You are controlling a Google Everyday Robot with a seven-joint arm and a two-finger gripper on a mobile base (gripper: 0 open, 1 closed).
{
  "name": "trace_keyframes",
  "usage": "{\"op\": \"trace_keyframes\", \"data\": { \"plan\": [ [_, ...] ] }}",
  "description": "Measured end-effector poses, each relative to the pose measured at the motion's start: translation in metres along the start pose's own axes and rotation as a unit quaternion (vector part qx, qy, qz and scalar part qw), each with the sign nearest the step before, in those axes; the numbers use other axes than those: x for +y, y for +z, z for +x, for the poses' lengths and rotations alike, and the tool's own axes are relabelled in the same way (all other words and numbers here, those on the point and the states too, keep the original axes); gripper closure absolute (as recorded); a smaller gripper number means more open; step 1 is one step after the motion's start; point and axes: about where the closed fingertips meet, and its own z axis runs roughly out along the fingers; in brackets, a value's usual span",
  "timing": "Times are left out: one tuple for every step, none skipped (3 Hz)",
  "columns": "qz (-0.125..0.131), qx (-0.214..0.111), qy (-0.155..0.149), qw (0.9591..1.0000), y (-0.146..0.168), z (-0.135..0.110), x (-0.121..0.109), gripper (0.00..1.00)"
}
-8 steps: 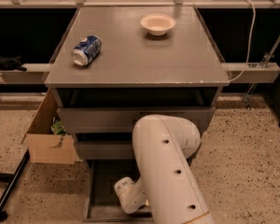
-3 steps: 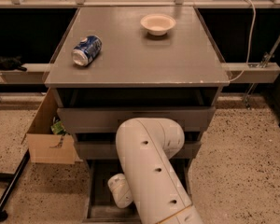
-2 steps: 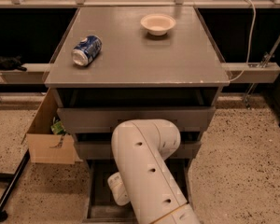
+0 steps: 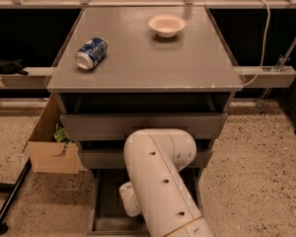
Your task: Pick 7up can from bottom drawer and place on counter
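Note:
The bottom drawer (image 4: 104,201) stands pulled out at the foot of the grey cabinet, a shallow grey tray. My white arm (image 4: 160,181) reaches down into it and covers most of its inside. The gripper hangs somewhere low in the drawer behind a white wrist piece (image 4: 129,199), and its fingers are hidden. The 7up can is out of view. Above, the counter (image 4: 187,65) is the flat grey cabinet top.
A blue-and-white can (image 4: 91,53) lies on its side at the counter's left. A pale bowl (image 4: 166,25) sits near the counter's back. An open cardboard box (image 4: 52,142) stands on the floor left of the cabinet. A black stand leg (image 4: 10,199) crosses the lower left.
My arm has swung left and slightly lower over the bottom drawer across the earlier frames. The can and bowl on the counter have not moved.

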Motion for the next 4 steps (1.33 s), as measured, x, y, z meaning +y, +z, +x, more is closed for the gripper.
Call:
{"op": "trace_keyframes", "data": {
  "plan": [
    [0.000, 0.000, 0.000, 1.0000, 0.0000, 0.0000, 0.0000, 0.00],
    [0.000, 0.000, 0.000, 1.0000, 0.0000, 0.0000, 0.0000, 0.26],
    [0.000, 0.000, 0.000, 1.0000, 0.0000, 0.0000, 0.0000, 0.49],
    [0.000, 0.000, 0.000, 1.0000, 0.0000, 0.0000, 0.0001, 0.72]
  ]
}}
